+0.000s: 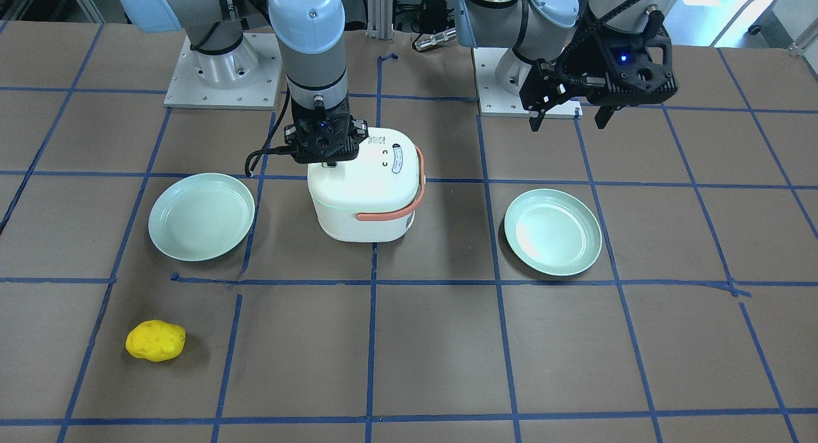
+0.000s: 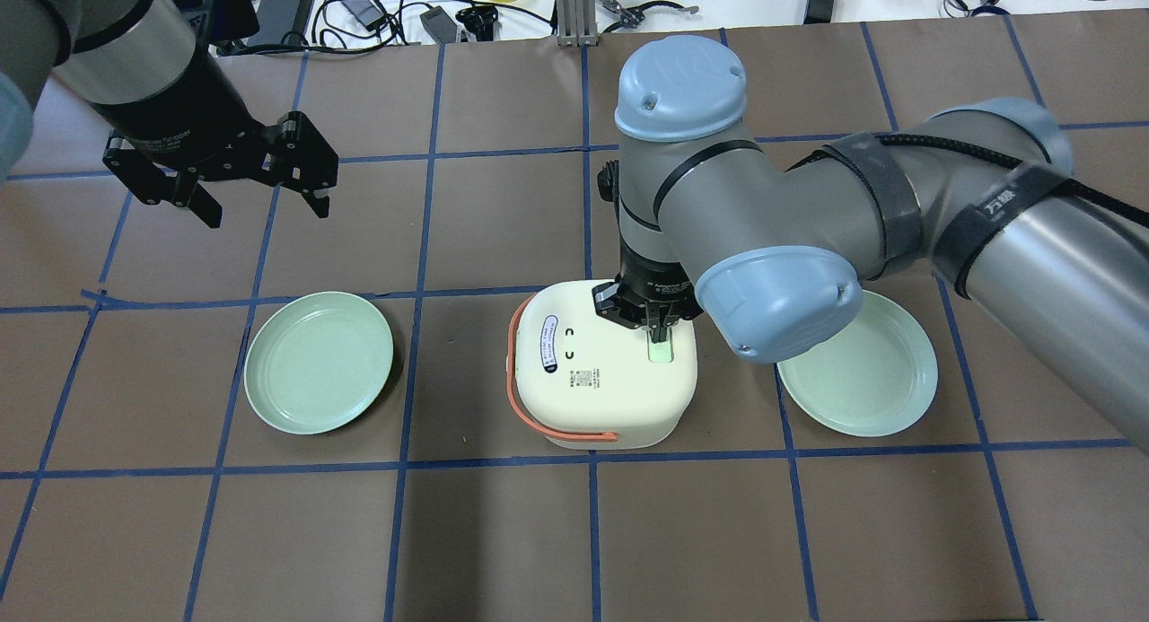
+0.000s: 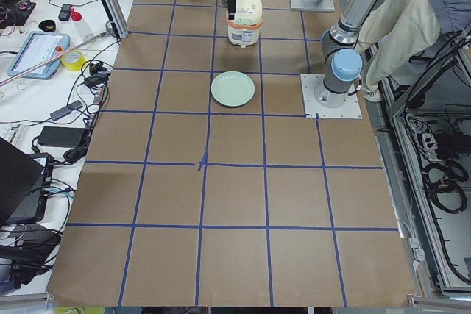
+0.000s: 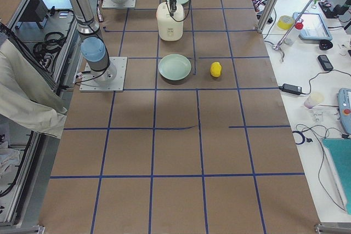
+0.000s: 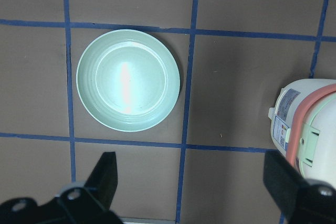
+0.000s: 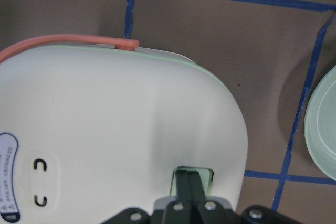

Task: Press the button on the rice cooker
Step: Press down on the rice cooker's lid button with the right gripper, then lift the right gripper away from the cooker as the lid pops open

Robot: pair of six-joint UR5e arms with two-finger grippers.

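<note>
Covering most of the button [image 2: 662, 354], closed right claw [image 2: 660, 334].

Under my right gripper [image 2: 660, 338] the rice cooker [image 2: 601, 384] blocks descent; a plate [image 2: 862, 402] lies near on its right; I've open air above.

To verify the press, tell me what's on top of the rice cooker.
The right hand, shut, tips down on its green button; whether it's pressed in is hidden.
</note>
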